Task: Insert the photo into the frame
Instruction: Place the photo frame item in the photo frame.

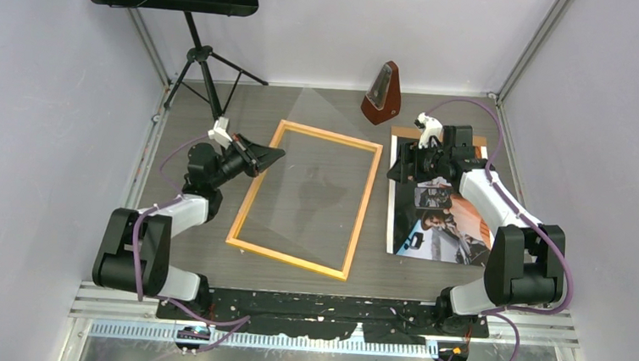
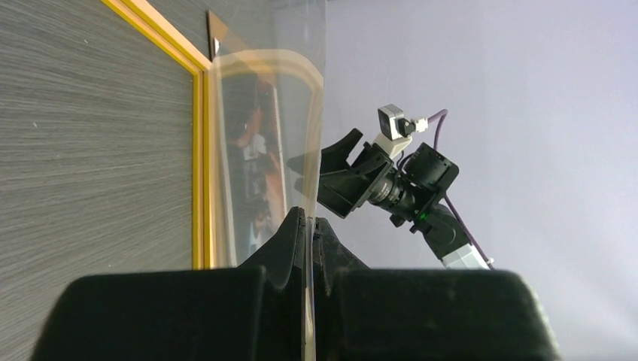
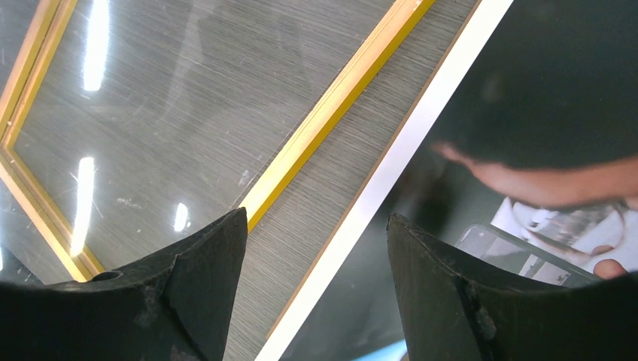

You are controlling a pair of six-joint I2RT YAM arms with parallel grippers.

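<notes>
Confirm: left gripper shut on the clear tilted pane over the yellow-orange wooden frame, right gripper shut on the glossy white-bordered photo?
No. The right gripper is open, jaws apart above the edge of the glossy white-bordered photo, holding nothing, as the right wrist view shows. The left gripper is shut on the clear tilted pane over the yellow-orange wooden frame.
</notes>
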